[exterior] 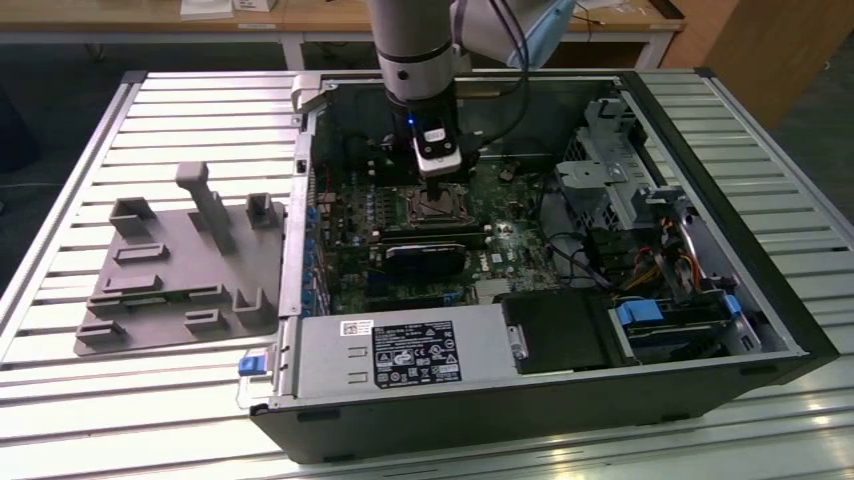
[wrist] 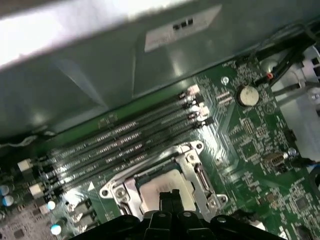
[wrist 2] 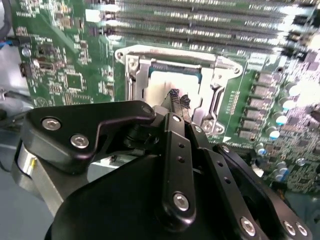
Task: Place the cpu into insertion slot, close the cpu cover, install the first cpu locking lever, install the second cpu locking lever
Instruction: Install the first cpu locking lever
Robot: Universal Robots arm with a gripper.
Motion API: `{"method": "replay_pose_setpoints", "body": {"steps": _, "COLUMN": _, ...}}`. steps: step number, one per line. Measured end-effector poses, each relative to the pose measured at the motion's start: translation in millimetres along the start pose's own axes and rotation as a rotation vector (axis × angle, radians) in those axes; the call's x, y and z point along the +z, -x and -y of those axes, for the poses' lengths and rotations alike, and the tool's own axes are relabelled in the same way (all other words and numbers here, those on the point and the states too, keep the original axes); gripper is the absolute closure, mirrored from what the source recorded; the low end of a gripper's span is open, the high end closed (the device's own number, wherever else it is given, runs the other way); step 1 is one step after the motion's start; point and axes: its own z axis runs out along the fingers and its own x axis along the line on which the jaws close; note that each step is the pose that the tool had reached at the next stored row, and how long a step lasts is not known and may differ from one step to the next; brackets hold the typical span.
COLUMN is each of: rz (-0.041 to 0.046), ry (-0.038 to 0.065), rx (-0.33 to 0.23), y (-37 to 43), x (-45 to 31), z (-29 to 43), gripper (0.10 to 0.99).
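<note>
The cpu (wrist 2: pixel 167 85) lies flat in the insertion slot (wrist 2: pixel 145 75) on the green motherboard, its pale silver top showing in both wrist views, cpu (wrist: pixel 165 186). A silvery metal frame, the cpu cover (wrist 2: pixel 172 52), lies flat around the chip, cpu cover (wrist: pixel 150 172). I cannot tell whether its locking levers are latched. My gripper (wrist 2: pixel 177 98) hangs straight over the chip, its black fingertips (wrist: pixel 170 197) together and at or just above the chip's top, with nothing between them. In the exterior view the gripper (exterior: pixel 438 183) stands inside the open computer case, directly over the slot (exterior: pixel 438 206).
Long black memory slots (wrist: pixel 130 137) run beside the socket. A black card (exterior: pixel 424 262) sits just in front of it. Drive cages and cables (exterior: pixel 641 210) fill the case at the exterior view's right. A grey fixture plate (exterior: pixel 180 275) lies on the slatted table (exterior: pixel 80 420).
</note>
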Motion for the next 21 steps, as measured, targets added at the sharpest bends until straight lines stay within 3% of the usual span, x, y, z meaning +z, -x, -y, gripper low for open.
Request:
{"method": "replay_pose_setpoints", "body": {"steps": 2, "rz": -0.0002, "ry": -0.011, "rx": -0.002, "y": 0.7, "x": 0.1, "z": 0.6, "gripper": 0.984}}
{"method": "replay_pose_setpoints", "body": {"steps": 3, "rz": -0.0001, "ry": -0.012, "rx": -0.002, "y": 0.7, "x": 0.0, "z": 0.6, "gripper": 0.984}}
{"method": "replay_pose_setpoints", "body": {"steps": 14, "rz": -0.0029, "ry": -0.011, "rx": -0.019, "y": 3.8, "x": 0.1, "z": -0.7, "gripper": 0.984}}
{"method": "replay_pose_setpoints", "body": {"steps": 17, "rz": -0.0032, "ry": -0.01, "rx": -0.026, "y": 4.4, "x": -4.3, "z": -1.1, "gripper": 0.984}}
{"method": "replay_pose_setpoints", "body": {"steps": 21, "rz": -0.0032, "ry": -0.01, "rx": -0.027, "y": 6.4, "x": -17.0, "z": -2.0, "gripper": 0.984}}
